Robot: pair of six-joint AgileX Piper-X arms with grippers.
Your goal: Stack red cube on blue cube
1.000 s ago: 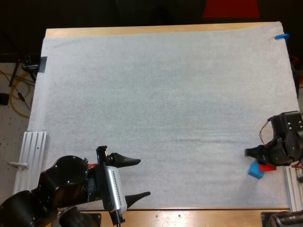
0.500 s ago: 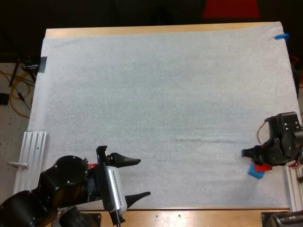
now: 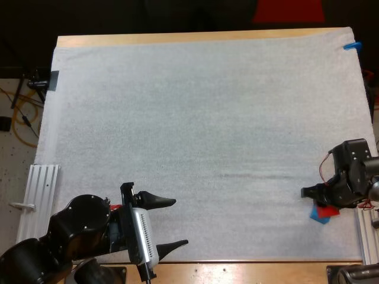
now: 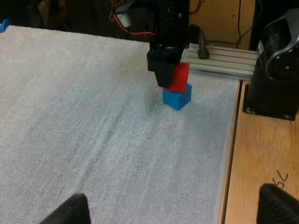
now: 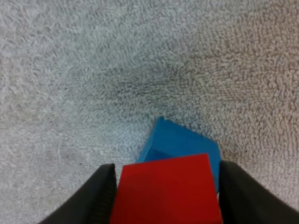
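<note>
My right gripper (image 3: 317, 199) is shut on the red cube (image 3: 327, 210), at the mat's near right edge. Its two black fingers (image 5: 100, 196) press the red cube (image 5: 166, 189) from both sides. The blue cube (image 5: 180, 140) lies on the mat right beneath it, poking out ahead. From the left wrist view, the red cube (image 4: 179, 77) hangs tilted on top of the blue cube (image 4: 177, 97), and I cannot tell whether they touch. My left gripper (image 3: 180, 222) stands open over the mat's near edge, far from both cubes, holding nothing.
A metal rail (image 4: 224, 63) and a black arm base (image 4: 275, 70) stand just beyond the cubes at the mat's right edge. Another rail (image 3: 38, 192) lies left of the white mat (image 3: 195, 118).
My right gripper has shifted a little to the left with the red cube, which now sits more squarely over the blue cube. The left arm has stayed still.
</note>
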